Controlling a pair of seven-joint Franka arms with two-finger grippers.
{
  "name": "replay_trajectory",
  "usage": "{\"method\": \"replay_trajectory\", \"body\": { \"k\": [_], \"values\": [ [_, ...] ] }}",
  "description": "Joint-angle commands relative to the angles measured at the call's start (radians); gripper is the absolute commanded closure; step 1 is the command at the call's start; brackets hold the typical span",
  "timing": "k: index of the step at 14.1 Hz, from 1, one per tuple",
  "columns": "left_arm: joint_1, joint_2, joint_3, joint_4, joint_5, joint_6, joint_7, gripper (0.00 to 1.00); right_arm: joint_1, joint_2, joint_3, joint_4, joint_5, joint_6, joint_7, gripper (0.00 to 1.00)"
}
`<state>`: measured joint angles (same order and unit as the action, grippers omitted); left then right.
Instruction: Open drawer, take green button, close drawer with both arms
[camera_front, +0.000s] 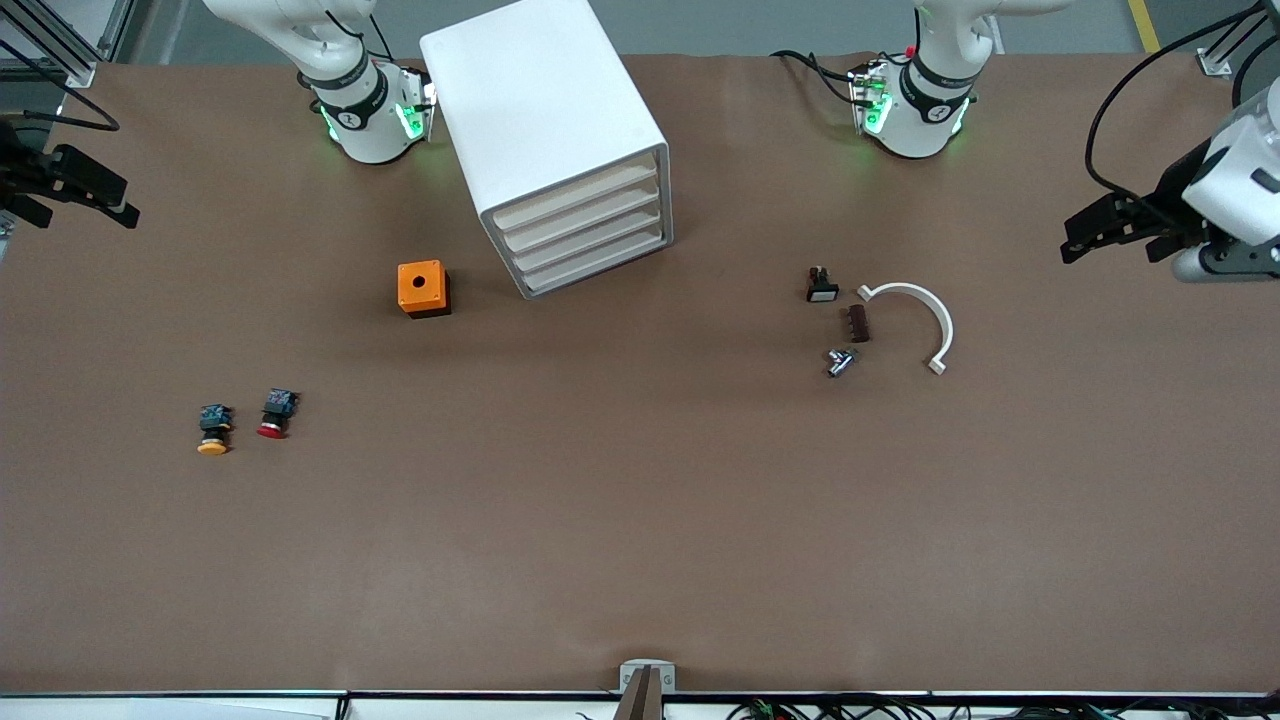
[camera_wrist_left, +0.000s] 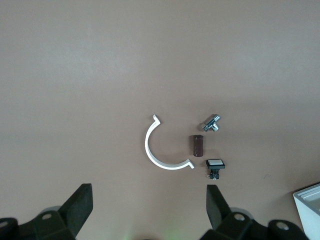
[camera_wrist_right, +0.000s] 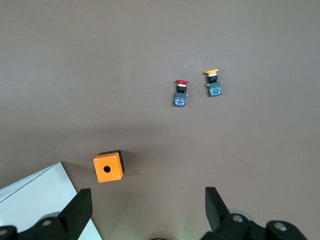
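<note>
The tall white cabinet (camera_front: 545, 110) stands near the robots' bases, and all four cream drawers are shut. The drawer (camera_front: 597, 264) is the lowest one. No green-capped button is in view. My left gripper (camera_front: 1075, 240) is open and empty, up in the air over the left arm's end of the table. In the left wrist view (camera_wrist_left: 149, 210) its fingers stand wide apart over bare table. My right gripper (camera_front: 85, 205) is open and empty over the right arm's end of the table. In the right wrist view (camera_wrist_right: 148, 210) its fingers stand wide apart.
An orange box (camera_front: 423, 288) with a hole sits beside the cabinet. A red-capped button (camera_front: 274, 412) and a yellow-orange-capped button (camera_front: 214, 430) lie nearer the front camera. Toward the left arm's end lie a white curved piece (camera_front: 933, 302), a brown block (camera_front: 858, 323), a metal fitting (camera_front: 840, 361) and a white-topped switch (camera_front: 821, 286).
</note>
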<state>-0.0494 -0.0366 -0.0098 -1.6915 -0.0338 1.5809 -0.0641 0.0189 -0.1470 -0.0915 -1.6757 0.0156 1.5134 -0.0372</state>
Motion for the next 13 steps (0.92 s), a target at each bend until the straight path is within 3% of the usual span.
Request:
{"method": "replay_trajectory", "body": {
  "k": [1,5,10,13],
  "values": [
    [-0.015,0.075,-0.009,0.024,0.025,-0.022,-0.02,0.0,-0.005,-0.022,0.002,-0.021,0.003,0.001,-0.012,0.0],
    [-0.081,0.176,-0.038,0.026,0.026,-0.025,-0.147,0.0,-0.007,-0.011,0.001,0.013,0.001,0.001,0.003,0.0],
    [-0.254,0.295,-0.038,0.039,0.025,-0.027,-0.426,0.0,-0.007,-0.011,0.001,0.013,0.001,-0.002,-0.009,0.0],
    [-0.363,0.43,-0.039,0.143,-0.003,-0.054,-0.717,0.0,-0.007,-0.011,0.002,0.013,0.001,-0.004,-0.01,0.0]
  ]
}}
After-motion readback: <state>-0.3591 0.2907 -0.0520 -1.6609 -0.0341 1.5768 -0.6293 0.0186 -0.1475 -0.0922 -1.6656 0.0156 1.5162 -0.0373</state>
